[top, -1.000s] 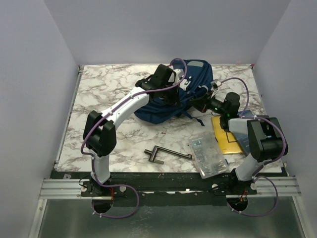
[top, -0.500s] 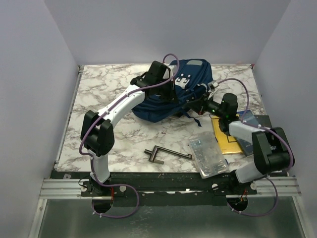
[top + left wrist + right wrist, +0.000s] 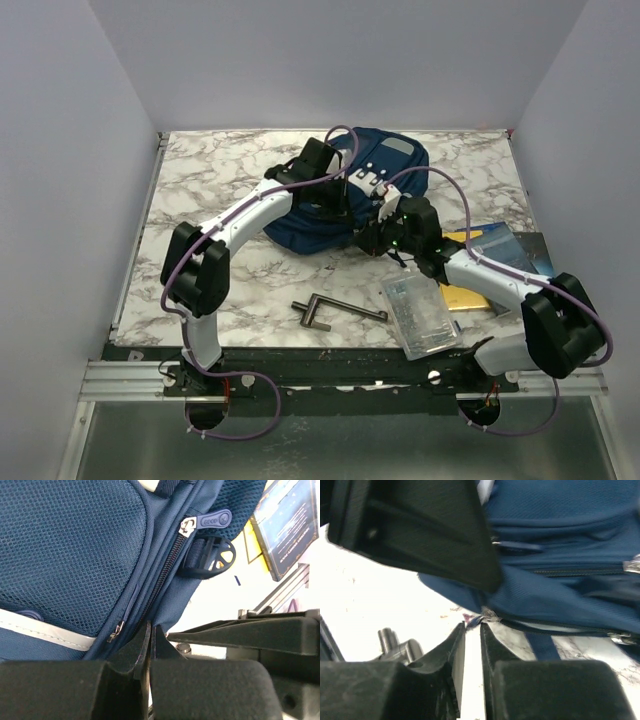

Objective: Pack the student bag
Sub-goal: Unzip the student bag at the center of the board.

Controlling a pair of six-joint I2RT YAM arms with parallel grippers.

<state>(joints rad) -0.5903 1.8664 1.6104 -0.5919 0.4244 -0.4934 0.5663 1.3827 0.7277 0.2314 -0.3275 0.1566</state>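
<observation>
The student bag (image 3: 395,157), navy with grey trim, lies at the back middle of the marble table (image 3: 200,200). My left gripper (image 3: 340,200) rests on the bag's near side. In the left wrist view its jaws (image 3: 150,630) are shut on a fold of the bag's fabric (image 3: 75,545) beside a zipper line. My right gripper (image 3: 373,238) is at the bag's front edge. Its jaws (image 3: 473,624) are slightly open at a small zipper pull (image 3: 485,616) under the bag's blue fabric (image 3: 570,520).
A clear plastic case (image 3: 418,315) and a black metal tool (image 3: 335,310) lie on the near part of the table. A dark blue book (image 3: 503,250) lies on a yellow one (image 3: 462,298) at the right. The left arm's black body (image 3: 420,525) hangs close above my right jaws.
My right arm has swung left from the bag's right side to its front edge and opened slightly at the zipper pull. The bag and left gripper shifted slightly left.
</observation>
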